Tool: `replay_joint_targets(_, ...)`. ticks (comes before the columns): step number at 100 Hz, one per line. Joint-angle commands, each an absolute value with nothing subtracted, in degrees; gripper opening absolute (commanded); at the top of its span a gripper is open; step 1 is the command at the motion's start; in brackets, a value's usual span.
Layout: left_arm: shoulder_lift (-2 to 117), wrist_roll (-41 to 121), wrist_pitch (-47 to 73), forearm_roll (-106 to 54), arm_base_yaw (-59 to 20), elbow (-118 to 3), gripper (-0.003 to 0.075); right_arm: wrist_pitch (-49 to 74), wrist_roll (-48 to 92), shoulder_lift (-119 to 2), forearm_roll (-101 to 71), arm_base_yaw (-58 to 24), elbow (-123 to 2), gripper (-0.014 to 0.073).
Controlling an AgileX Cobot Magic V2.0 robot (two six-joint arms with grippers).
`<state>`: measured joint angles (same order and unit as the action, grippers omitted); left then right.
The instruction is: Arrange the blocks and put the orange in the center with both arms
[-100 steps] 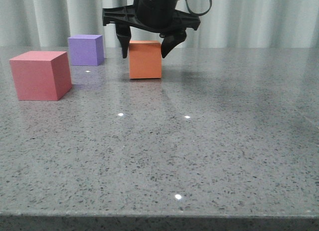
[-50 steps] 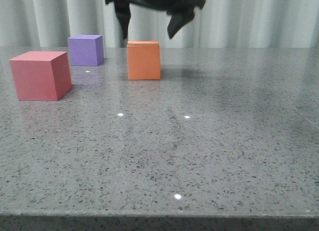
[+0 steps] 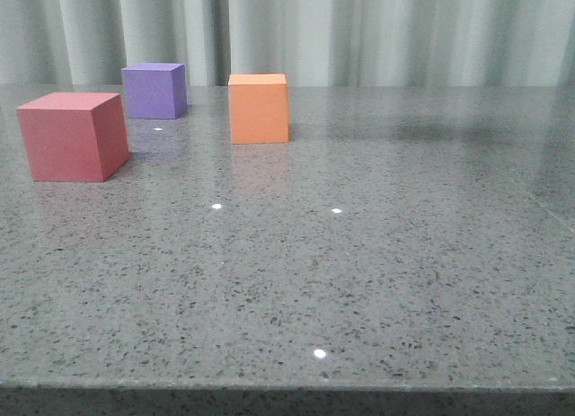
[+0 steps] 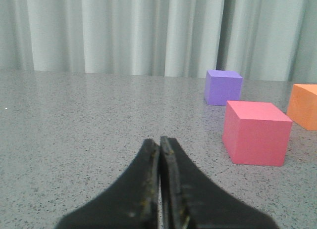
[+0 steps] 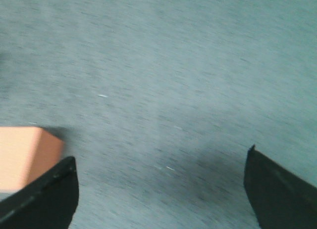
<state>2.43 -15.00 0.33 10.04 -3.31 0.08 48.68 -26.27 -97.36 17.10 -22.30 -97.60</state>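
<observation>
The orange cube (image 3: 260,108) stands on the grey table, right of the purple cube (image 3: 154,90) and behind the red-pink cube (image 3: 73,135) at the left front. No gripper shows in the front view. In the left wrist view my left gripper (image 4: 159,142) is shut and empty, low over the table, with the red-pink cube (image 4: 255,133), purple cube (image 4: 223,87) and orange cube (image 4: 304,106) ahead to one side. In the blurred right wrist view my right gripper (image 5: 161,164) is open wide and empty above the table, the orange cube (image 5: 25,155) beside one finger.
The grey speckled table (image 3: 359,254) runs to a front edge near the camera. A pale pleated curtain (image 3: 404,30) hangs behind the table.
My right gripper, which was around the orange cube a second ago, has let go, risen and left the front view. The orange cube stays on the table.
</observation>
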Motion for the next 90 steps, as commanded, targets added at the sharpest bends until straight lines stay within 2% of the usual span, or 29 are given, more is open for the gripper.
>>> replay_joint_targets(1, 3.0, -15.0, -4.3, 9.9, -3.3, 2.5, -0.0020, 43.8, -25.7, -88.7, 19.3, -18.8, -92.3, 0.0661)
replay_joint_targets(35, 3.0, -15.0, -4.3, 9.9, -3.3, 2.5, -0.0020, 39.9, -24.7, -63.9, 19.3, -7.6, -65.3, 0.0661)
replay_joint_targets(60, 3.0, -15.0, -4.3, 9.9, -3.3, 2.5, -0.0020, 39.2, -24.6, -47.3, 19.5, -6.8, -52.9, 0.0661)
replay_joint_targets(90, 3.0, -15.0, -4.3, 9.9, -3.3, 2.5, -0.0020, 37.6, -24.6, -36.8, 20.1, -6.8, -43.0, 0.0661)
